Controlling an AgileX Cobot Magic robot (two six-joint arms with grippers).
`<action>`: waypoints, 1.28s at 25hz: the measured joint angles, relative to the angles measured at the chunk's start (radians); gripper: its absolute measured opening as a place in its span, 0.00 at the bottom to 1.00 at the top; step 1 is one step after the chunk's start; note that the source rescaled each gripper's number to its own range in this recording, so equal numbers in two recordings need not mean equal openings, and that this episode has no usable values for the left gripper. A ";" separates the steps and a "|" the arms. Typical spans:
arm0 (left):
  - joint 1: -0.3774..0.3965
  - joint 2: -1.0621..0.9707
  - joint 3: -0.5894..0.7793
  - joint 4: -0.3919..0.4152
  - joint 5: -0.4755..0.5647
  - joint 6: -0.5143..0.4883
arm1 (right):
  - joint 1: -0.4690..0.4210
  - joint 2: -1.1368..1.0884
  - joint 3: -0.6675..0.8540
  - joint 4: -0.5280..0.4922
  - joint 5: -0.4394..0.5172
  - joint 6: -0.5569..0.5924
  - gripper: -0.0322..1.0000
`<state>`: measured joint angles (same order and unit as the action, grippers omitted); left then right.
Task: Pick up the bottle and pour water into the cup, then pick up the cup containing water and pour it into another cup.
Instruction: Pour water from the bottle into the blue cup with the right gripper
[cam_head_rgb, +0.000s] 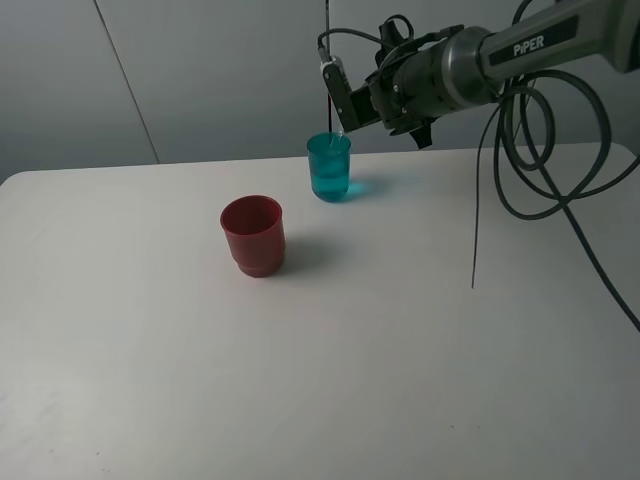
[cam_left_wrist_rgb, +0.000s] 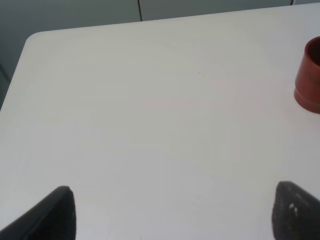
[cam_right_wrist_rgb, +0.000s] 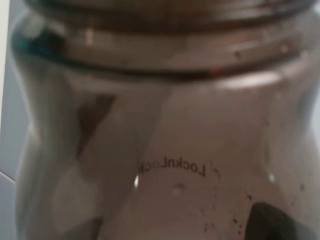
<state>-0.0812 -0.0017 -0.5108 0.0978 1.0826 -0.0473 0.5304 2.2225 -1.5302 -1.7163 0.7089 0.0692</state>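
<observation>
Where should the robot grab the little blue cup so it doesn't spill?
Grip the blue cup on its smooth side walls, about halfway up, with the left fingers coming in level from the side. It stands upright with its mouth open, so a grab from above would likely tip or spill it. Steer past the red cup nearby.

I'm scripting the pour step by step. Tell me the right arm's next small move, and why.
Probably tilt the bottle back upright to end the pour. The right gripper holds it just above the teal cup, which already looks partly filled with water; the red cup stands apart beside it, waiting for the second pour.
</observation>
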 joint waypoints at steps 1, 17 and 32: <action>0.000 0.000 0.000 0.000 0.000 0.000 | 0.002 0.000 0.000 0.000 0.001 -0.005 0.03; 0.000 0.000 0.000 0.000 0.000 0.000 | 0.024 -0.002 0.000 0.000 0.024 -0.023 0.03; 0.000 0.000 0.000 0.000 0.000 0.000 | 0.036 -0.002 0.000 -0.014 0.043 -0.054 0.03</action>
<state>-0.0812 -0.0017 -0.5108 0.0978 1.0826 -0.0473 0.5665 2.2204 -1.5302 -1.7303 0.7516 0.0149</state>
